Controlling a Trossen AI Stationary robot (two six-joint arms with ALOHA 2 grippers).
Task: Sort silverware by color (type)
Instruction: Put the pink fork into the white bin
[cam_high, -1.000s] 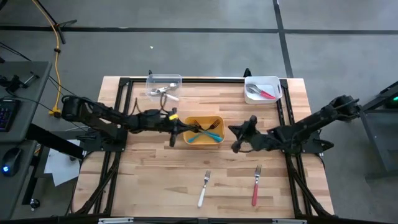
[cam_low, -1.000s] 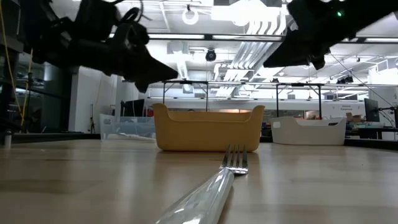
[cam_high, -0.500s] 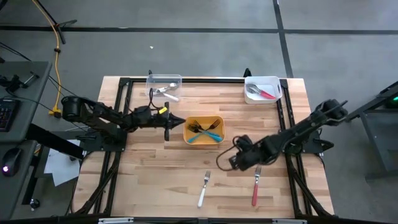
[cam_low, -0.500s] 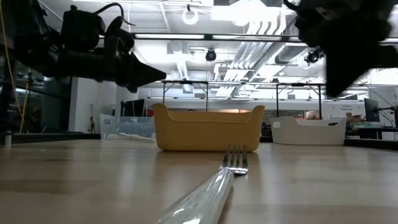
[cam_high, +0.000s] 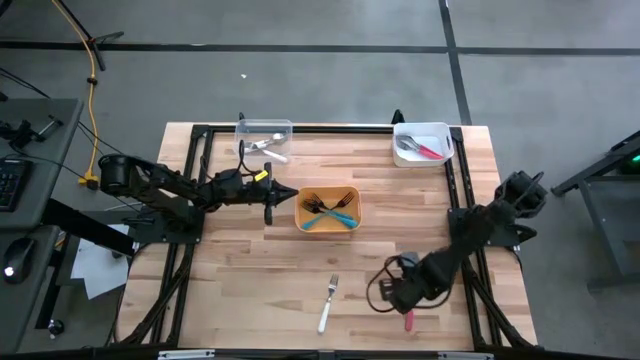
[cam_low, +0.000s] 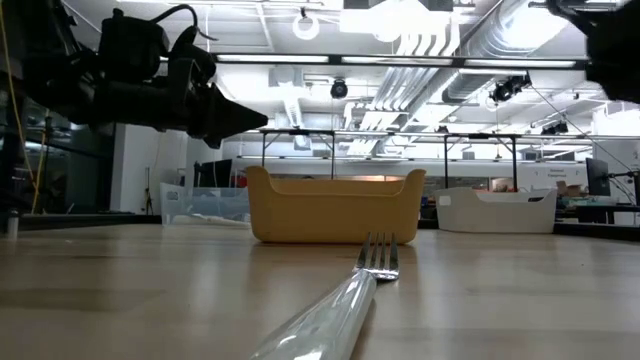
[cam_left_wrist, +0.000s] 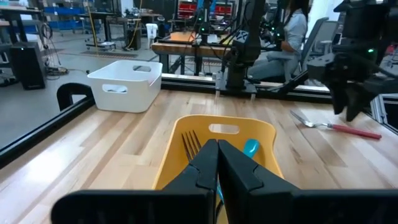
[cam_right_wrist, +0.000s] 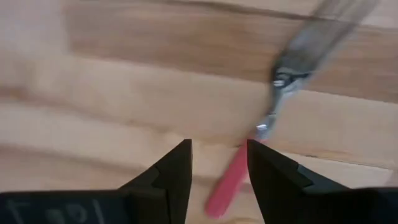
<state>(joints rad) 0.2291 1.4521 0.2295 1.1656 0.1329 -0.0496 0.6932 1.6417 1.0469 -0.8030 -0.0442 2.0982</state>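
A red-handled fork (cam_high: 408, 318) lies near the table's front edge, right of centre. My right gripper (cam_high: 393, 296) hovers open just over it. In the right wrist view the red handle (cam_right_wrist: 225, 184) shows between and beyond the fingers of my right gripper (cam_right_wrist: 217, 155); I see no touch. A white-handled fork (cam_high: 327, 305) lies flat left of the red one, and shows close up in the low view (cam_low: 340, 300). My left gripper (cam_high: 268, 202) is shut and empty, just left of the yellow bin (cam_high: 352, 226), which holds blue-handled forks (cam_high: 338, 213).
A clear bin (cam_high: 288, 127) with white-handled silverware stands at the far left. A white bin (cam_high: 400, 131) with red-handled forks stands at the far right. Black frame rails run along the table's sides. Bare wood lies between the yellow bin and the two loose forks.
My right gripper has travelled from beside the yellow bin toward the table's near edge and down, ending over the red-handled fork. My left gripper has drawn back a little toward the table's left edge, away from the yellow bin. The forks have not moved.
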